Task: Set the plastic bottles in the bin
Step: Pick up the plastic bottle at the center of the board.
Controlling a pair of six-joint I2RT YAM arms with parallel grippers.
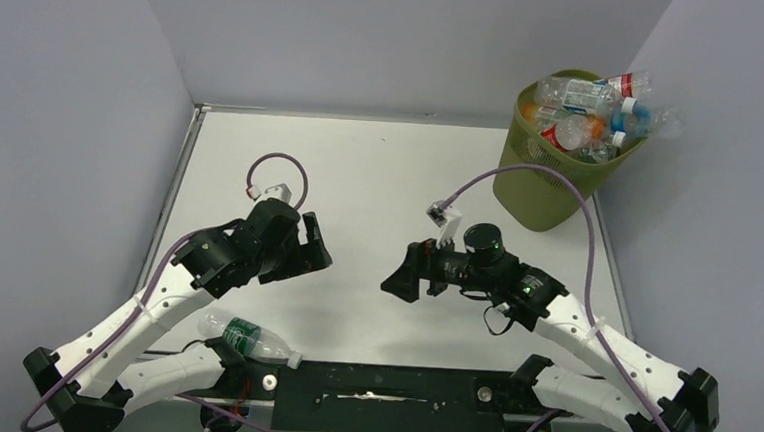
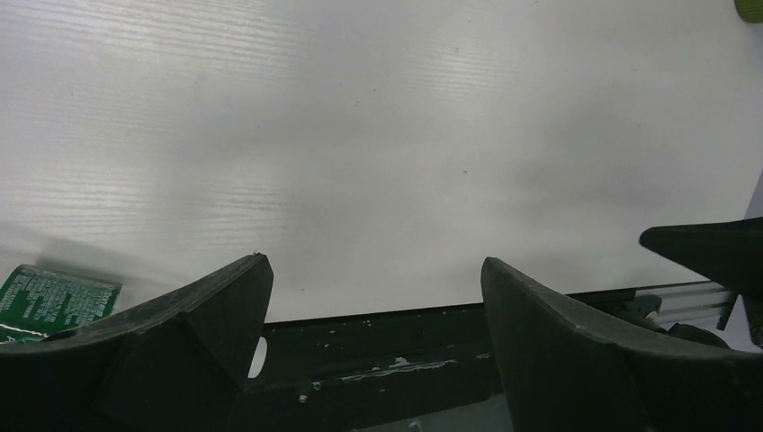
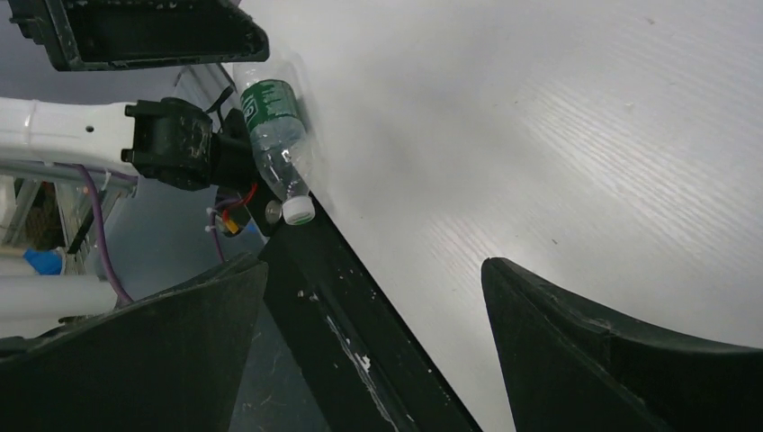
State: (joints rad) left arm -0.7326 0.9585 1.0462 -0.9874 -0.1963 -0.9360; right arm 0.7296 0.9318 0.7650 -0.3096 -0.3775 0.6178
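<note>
Where the table reaches its far right corner, your bin stands heaped with plastic bottles past its rim. Mid-table, your left gripper and right gripper hover with fingers apart, gripping nothing. One green-labelled bottle lies on its side at the near edge, left.

The left arm and the right arm share one build: glossy white link shells set between chunky black joint housings, each ending in a black base block. A purple cable runs along each arm to a small white plug by the wrist (the right arm's loop is the longer one), and what look like tiny green lights dot the black housings. The left gripper and right gripper carry thick, matt black, wedge-shaped fingers.
</note>
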